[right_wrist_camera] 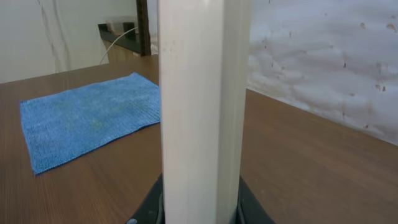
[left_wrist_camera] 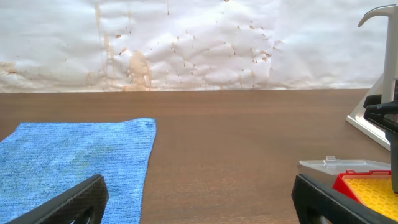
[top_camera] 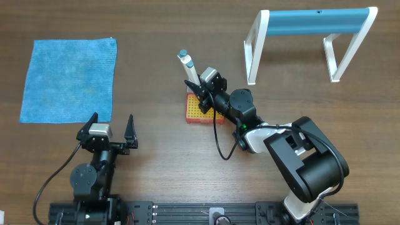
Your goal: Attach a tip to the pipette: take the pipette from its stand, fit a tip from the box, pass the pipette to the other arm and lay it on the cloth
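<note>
The right gripper (top_camera: 199, 89) clamped the pipette (top_camera: 186, 64) upright over the box (top_camera: 195, 115), likely to seat a tip; the left gripper (top_camera: 112, 122) sat spread wide near the cloth (top_camera: 69, 80), presumably for handover.

Bright, even overhead light. Soft faint shadows beside stand (top_camera: 315, 19), upper right of top view. Mild sheen on table (top_camera: 162, 156). Pipette (right_wrist_camera: 199, 93) brightly lit, centre of right wrist view.

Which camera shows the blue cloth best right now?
Top view: the whole cloth lies flat, every edge visible. Left wrist view catches only part; right wrist view sees it obliquely, beside the pipette.
</note>
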Action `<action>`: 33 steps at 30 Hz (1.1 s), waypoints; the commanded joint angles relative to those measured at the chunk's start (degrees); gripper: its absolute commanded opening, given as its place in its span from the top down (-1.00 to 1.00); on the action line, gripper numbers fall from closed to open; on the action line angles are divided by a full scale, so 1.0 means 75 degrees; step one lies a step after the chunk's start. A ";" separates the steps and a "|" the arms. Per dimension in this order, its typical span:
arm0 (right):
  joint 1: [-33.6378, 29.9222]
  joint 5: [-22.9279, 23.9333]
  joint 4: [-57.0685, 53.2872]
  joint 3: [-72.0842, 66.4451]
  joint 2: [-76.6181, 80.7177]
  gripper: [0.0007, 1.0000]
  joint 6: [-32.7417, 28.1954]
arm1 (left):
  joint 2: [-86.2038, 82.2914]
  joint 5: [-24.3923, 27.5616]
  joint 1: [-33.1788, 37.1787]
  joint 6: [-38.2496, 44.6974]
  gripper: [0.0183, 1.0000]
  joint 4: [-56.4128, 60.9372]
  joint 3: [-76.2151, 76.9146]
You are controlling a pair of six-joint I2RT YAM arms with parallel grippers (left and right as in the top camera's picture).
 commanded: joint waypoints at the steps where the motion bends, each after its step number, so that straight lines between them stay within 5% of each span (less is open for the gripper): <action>1: -0.0055 0.0050 -0.0883 -0.0629 0.0743 0.84 -0.0291 | -0.0041 -0.0055 -0.0009 0.0020 -0.90 -0.0041 -0.0020; 12: -0.0052 0.0012 0.2206 -0.0627 0.0740 0.83 0.0178 | -0.0044 -0.0058 -0.0009 0.0020 -0.91 -0.0041 -0.0020; 33: -0.0055 -0.0382 0.1725 -0.0807 0.0554 0.84 0.0178 | -0.0041 -0.0058 -0.0009 0.0020 -0.91 -0.0041 -0.0020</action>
